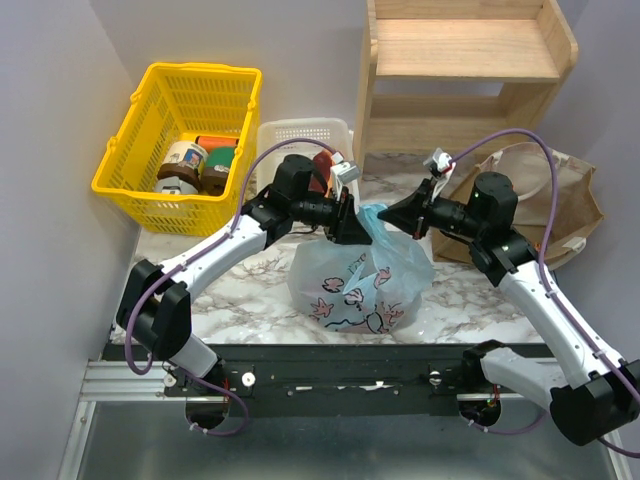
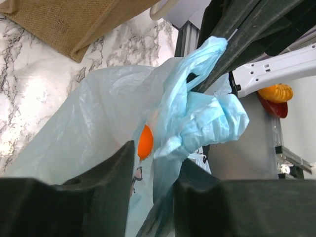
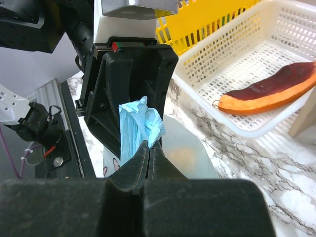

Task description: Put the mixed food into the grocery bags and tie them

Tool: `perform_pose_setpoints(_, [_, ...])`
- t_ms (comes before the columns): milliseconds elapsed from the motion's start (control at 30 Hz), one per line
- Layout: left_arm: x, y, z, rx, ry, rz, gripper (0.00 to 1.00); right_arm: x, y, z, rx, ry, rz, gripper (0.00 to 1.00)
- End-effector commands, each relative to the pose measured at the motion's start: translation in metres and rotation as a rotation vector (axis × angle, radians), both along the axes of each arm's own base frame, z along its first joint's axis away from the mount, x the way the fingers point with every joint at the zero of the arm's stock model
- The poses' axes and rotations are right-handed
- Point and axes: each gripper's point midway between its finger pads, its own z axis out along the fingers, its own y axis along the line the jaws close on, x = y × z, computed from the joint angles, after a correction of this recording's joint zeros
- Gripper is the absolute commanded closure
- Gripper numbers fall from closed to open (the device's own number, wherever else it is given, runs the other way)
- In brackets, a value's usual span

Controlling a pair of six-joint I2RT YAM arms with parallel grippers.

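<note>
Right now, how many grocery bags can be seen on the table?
2. The light-blue bag stands at the centre, between the arms; the tan-brown bag lies far right, by the wooden shelf. No others show.

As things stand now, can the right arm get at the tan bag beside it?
Probably not yet. The right gripper is shut on the twisted top of the blue bag, so it is not free; the tan bag lies close, nothing between.

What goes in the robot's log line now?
step: tying light-blue bag | left jaws: part open around its neck | right jaws: shut on its handles | orange fruit inside
</note>
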Motion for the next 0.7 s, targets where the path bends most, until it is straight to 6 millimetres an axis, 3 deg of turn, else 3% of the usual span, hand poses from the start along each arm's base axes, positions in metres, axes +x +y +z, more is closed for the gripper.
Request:
perform_pose_setpoints(0, [0.002, 0.004, -0.001, 0.004, 0.001, 0.022, 0.64, 0.002, -0.006, 0.009, -0.019, -0.025, -0.055, 0.99])
perform_pose_setpoints(100, [-0.004, 0.002, 0.006, -0.036, 0.006, -0.017, 0.64, 0.003, -0.006, 0.005, -0.032, -0.009, -0.055, 0.99])
perform_pose_setpoints(200, [-0.010, 0.002, 0.016, -0.074, -0.006, -0.049, 0.57, 0.003, -0.006, 0.000, -0.040, 0.001, -0.064, 0.99])
perform_pose_setpoints(333, [-0.018, 0.004, 0.033, -0.127, -0.057, -0.073, 0.27, 0.004, -0.005, -0.005, -0.047, 0.010, -0.066, 0.99])
perform_pose_setpoints(367, [-0.019, 0.005, 0.037, -0.138, -0.056, -0.072, 0.25, 0.005, -0.004, -0.007, -0.051, 0.015, -0.061, 0.99])
perform_pose_setpoints(533, [-0.014, -0.004, 0.053, -0.195, -0.037, -0.083, 0.20, 0.002, 0.005, -0.007, -0.055, 0.012, -0.033, 0.99])
perform_pose_setpoints(667, [-0.006, -0.011, 0.055, -0.212, -0.003, -0.084, 0.21, -0.001, 0.008, -0.009, -0.059, 0.013, -0.028, 0.99])
